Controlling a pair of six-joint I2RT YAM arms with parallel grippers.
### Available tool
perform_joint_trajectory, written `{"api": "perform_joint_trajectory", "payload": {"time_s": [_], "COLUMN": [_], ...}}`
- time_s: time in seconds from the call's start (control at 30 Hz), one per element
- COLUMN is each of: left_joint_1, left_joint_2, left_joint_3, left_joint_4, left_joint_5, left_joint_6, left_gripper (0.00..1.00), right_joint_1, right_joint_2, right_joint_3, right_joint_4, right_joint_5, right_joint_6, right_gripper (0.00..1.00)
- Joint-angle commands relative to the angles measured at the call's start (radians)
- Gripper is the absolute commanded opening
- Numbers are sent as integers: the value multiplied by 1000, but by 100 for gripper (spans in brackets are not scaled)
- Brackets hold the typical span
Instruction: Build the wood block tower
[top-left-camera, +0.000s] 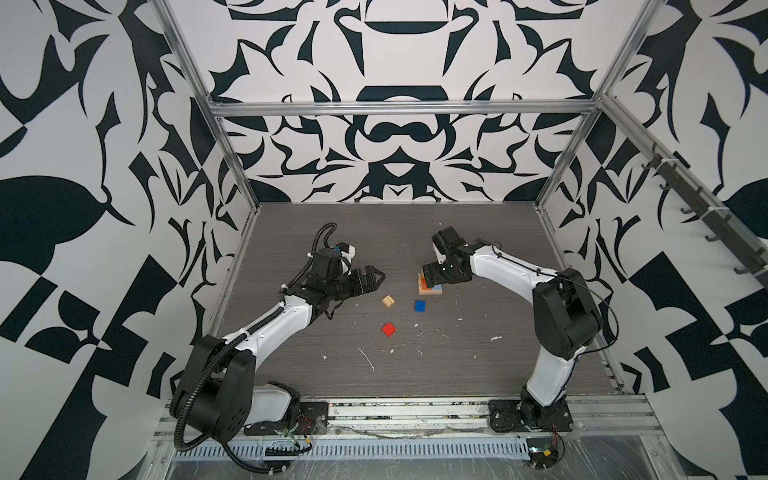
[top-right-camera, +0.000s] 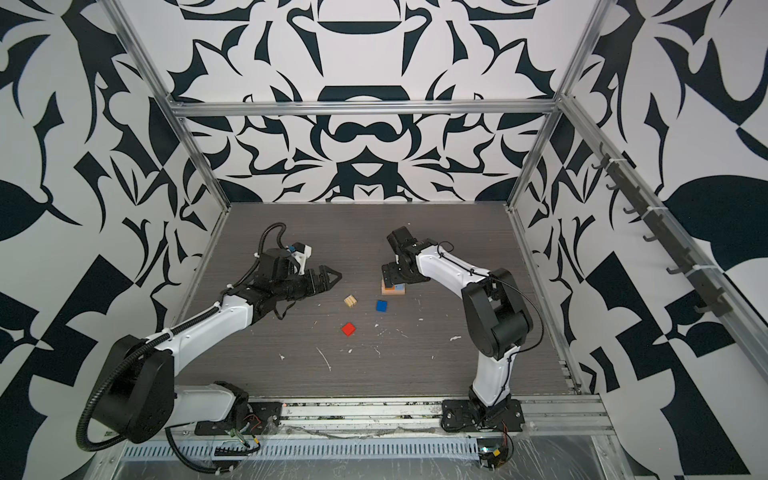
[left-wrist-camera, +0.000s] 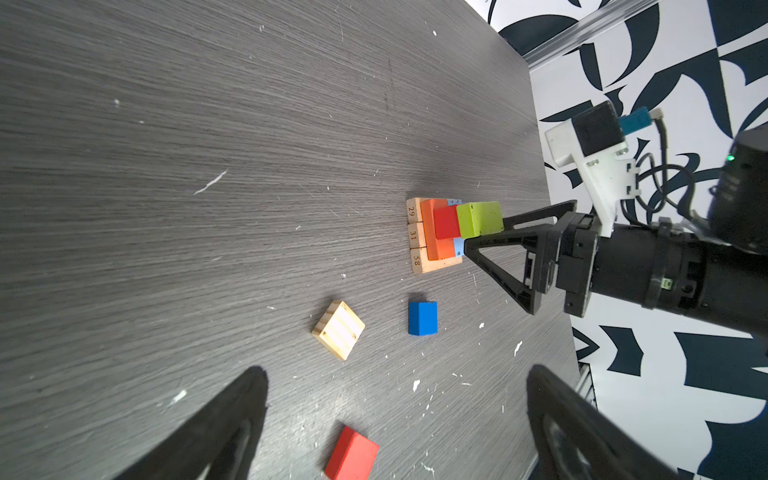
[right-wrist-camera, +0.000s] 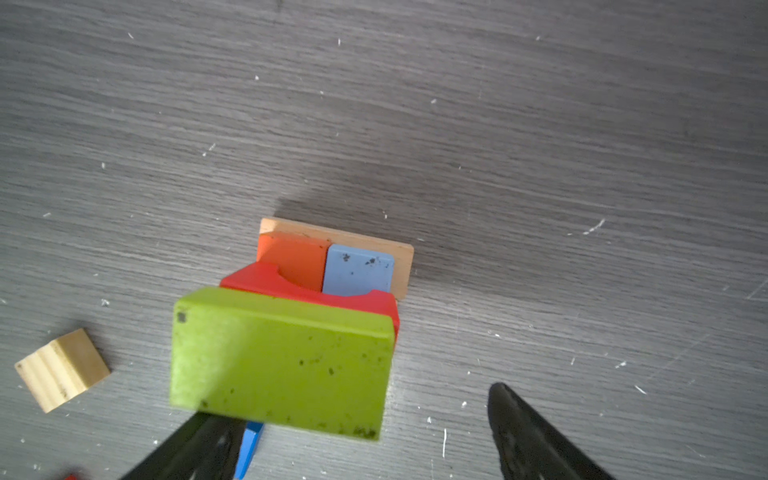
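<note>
The wood block tower (top-left-camera: 428, 289) (top-right-camera: 395, 289) stands right of the table's middle. Its base is tan oblongs (left-wrist-camera: 415, 235), with orange (right-wrist-camera: 291, 257) and light blue (right-wrist-camera: 357, 270) blocks on them, then a red block (left-wrist-camera: 445, 222), and a lime green block (right-wrist-camera: 282, 357) (left-wrist-camera: 480, 218) on top. My right gripper (right-wrist-camera: 353, 409) (left-wrist-camera: 484, 232) reaches down over the tower and is open. The green block lies between its fingers, and one finger (right-wrist-camera: 523, 428) stands well apart from it. My left gripper (top-left-camera: 380, 276) (left-wrist-camera: 395, 378) hovers open and empty to the left.
Three loose blocks lie in front of the tower: a tan cube (top-left-camera: 388, 301) (left-wrist-camera: 338, 329), a dark blue cube (top-left-camera: 419, 305) (left-wrist-camera: 422, 318) and a red block (top-left-camera: 389, 329) (left-wrist-camera: 351, 453). The grey table (top-left-camera: 457, 365) is walled in by aluminium rails (top-left-camera: 232, 270).
</note>
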Motion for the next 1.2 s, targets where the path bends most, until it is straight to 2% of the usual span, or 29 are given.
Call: {"api": "perform_joint_trajectory", "payload": {"time_s": [0.0, 0.27, 0.43, 0.77, 1.17], "left_joint_1": [-3, -2, -2, -5, -23], "left_joint_2": [2, 2, 0, 39, 84], "left_joint_3": [31, 29, 26, 29, 52], "left_joint_4": [-9, -9, -9, 1, -9], "left_joint_5": [2, 2, 1, 1, -40], "left_joint_6": [7, 7, 6, -5, -24], "left_gripper": [100, 100, 99, 100, 99], "right_joint_1": [-8, -9, -8, -8, 23], "right_joint_2": [4, 0, -17, -148, -288], "right_joint_3": [42, 42, 33, -36, -186], "right_joint_4": [0, -2, -1, -27, -46], "right_joint_5": [8, 0, -45, -74, -100], "right_joint_6": [10, 9, -1, -4, 151], "right_gripper": [93, 93, 91, 90, 81]}}
